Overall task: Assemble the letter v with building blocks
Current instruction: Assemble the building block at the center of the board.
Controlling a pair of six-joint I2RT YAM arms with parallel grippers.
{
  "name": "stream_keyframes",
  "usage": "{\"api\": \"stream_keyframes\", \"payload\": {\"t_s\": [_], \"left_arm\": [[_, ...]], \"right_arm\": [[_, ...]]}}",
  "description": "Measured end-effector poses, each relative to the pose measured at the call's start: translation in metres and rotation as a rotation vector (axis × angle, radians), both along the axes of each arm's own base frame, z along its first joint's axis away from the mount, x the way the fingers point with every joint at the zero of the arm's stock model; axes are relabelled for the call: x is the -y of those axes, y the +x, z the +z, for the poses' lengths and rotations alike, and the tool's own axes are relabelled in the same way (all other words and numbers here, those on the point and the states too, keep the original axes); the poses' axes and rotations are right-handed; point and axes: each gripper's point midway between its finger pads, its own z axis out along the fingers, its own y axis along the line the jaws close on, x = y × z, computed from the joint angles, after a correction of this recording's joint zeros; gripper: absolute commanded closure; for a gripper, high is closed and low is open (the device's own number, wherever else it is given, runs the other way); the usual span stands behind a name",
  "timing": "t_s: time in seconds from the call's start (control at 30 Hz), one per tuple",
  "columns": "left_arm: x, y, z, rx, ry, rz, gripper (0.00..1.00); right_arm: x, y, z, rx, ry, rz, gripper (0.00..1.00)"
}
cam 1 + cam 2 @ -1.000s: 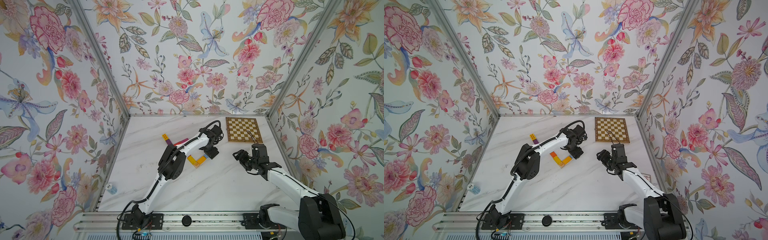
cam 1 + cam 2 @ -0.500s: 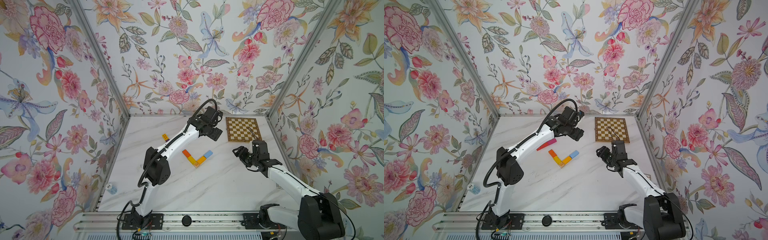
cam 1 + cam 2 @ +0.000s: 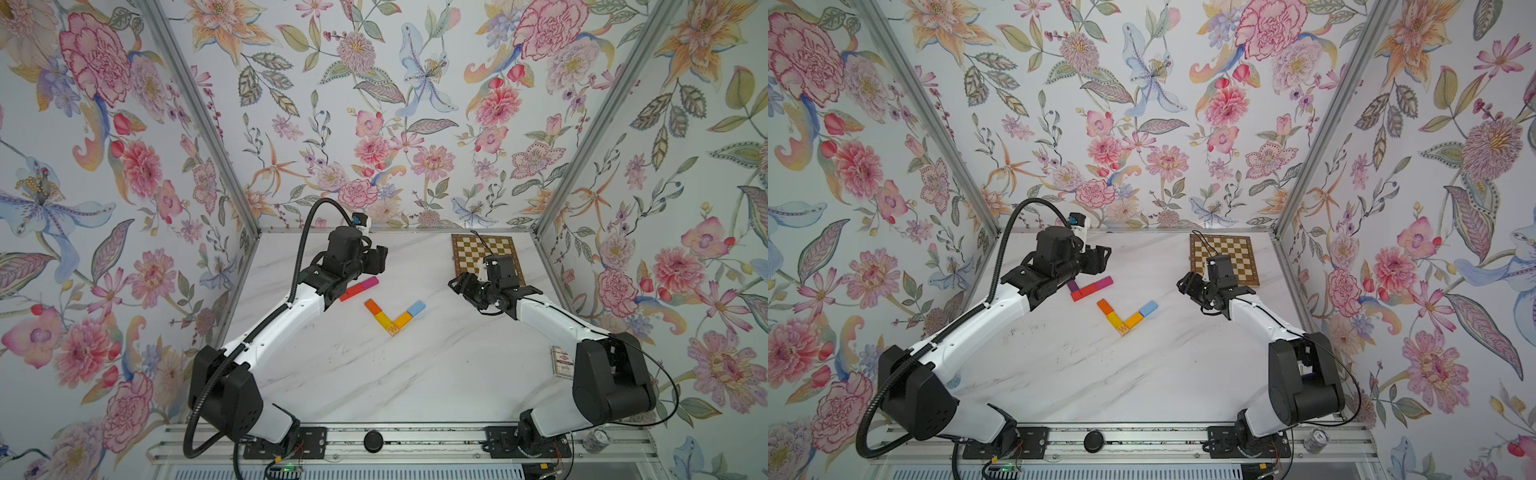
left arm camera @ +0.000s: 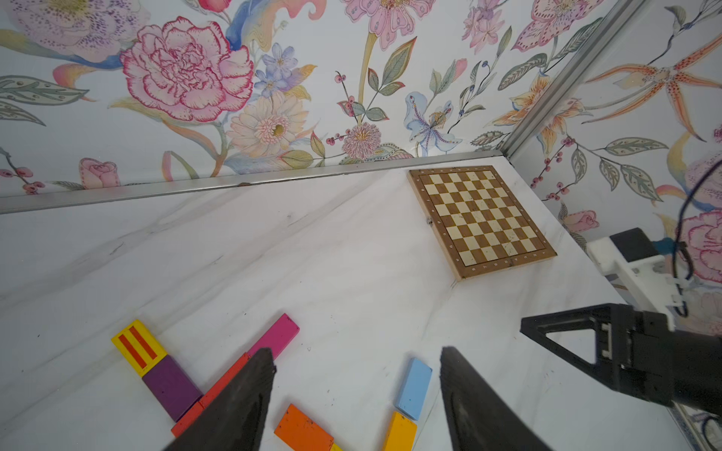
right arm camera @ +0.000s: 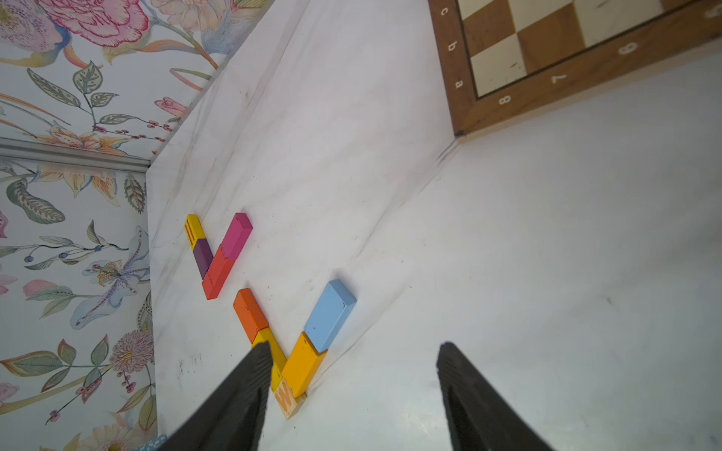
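Note:
The letter v [image 3: 393,322] lies mid-table in both top views. An orange block [image 3: 372,306] and a yellow block [image 3: 383,320] form one row, and an amber block [image 3: 403,320] and a light blue block [image 3: 416,308] form the other. They meet at a W cube [image 3: 393,329]. Behind it to the left sit a red block [image 3: 1084,292], a magenta block [image 3: 1103,283], a purple block [image 3: 1072,285] and a striped yellow block [image 4: 138,347]. My left gripper [image 3: 380,259] hovers open and empty above the magenta block. My right gripper [image 3: 457,284] hangs open and empty to the right of the light blue block [image 5: 330,314].
A brown-and-cream chessboard [image 3: 486,257] lies in the back right corner, just behind the right wrist. A flat card box [image 3: 562,362] rests by the right wall, partly behind the right arm. Floral walls close in the table on three sides.
My left gripper has risen off the light blue block and drawn back to the rear left, its jaws narrowing. The light blue block stays at the row's end. The right gripper moved back and rose a little.

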Motion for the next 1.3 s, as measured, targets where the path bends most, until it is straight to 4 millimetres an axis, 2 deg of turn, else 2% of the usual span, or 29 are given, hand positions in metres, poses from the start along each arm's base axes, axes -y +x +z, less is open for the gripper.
{"api": "stream_keyframes", "payload": {"t_s": [0.13,0.33,0.57,0.73,0.97,1.3], "left_arm": [[-0.019,-0.011,0.006,0.035,-0.016,0.067,0.31],[-0.053,-0.027,-0.005,0.039,-0.008,0.172,0.31],[-0.081,-0.040,-0.002,0.062,-0.035,0.259,0.32],[-0.088,-0.045,-0.014,0.042,-0.035,0.286,0.32],[-0.095,-0.048,-0.025,0.011,-0.037,0.314,0.33],[-0.101,-0.050,-0.030,-0.002,-0.042,0.342,0.33]], "right_arm": [[-0.015,0.011,-0.012,-0.031,-0.025,0.059,0.31],[-0.031,0.026,-0.038,-0.086,-0.066,0.126,0.31],[-0.036,0.033,-0.059,-0.129,-0.101,0.162,0.30],[-0.044,0.042,-0.062,-0.128,-0.104,0.181,0.30],[-0.069,0.048,-0.060,-0.116,-0.089,0.242,0.30],[-0.089,0.032,-0.078,-0.170,-0.090,0.303,0.32]]}}
